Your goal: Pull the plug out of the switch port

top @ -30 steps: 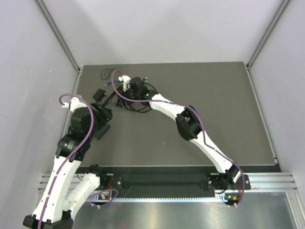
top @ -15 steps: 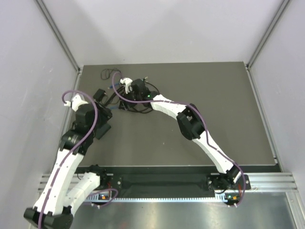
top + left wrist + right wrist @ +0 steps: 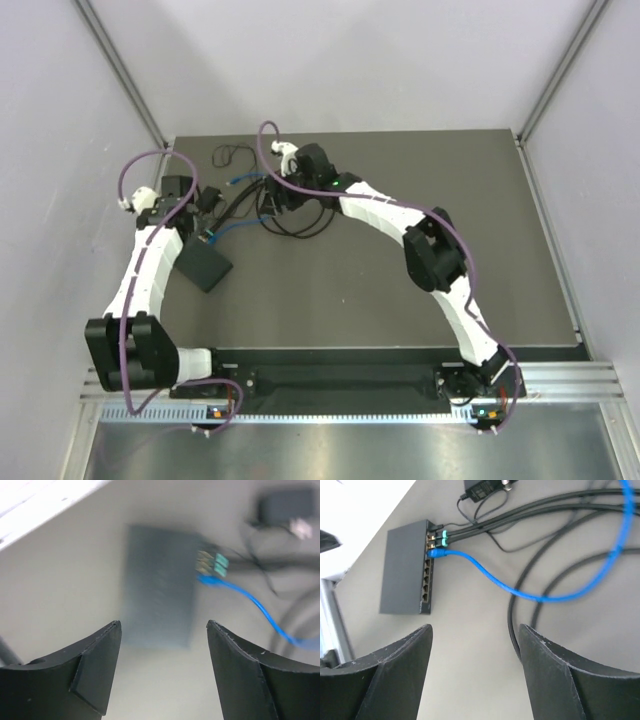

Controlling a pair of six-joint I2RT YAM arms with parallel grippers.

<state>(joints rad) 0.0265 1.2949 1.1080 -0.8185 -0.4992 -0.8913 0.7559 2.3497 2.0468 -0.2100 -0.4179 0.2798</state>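
Both spread wide, left end effector [image 3: 164,624] hovers over the switch and right end effector [image 3: 475,628] over the cables, blue plug [image 3: 434,553] seated.

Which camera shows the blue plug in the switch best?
The right wrist view: the blue plug is sharp, seated in the edge of the switch. The left wrist view shows it blurred; the top view shows it tiny.

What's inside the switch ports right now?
Three ports at one end of the switch hold plugs: two green-booted black cables and, next to them, the blue cable. The remaining ports look empty. Contacts inside occupied ports are hidden by the plugs.
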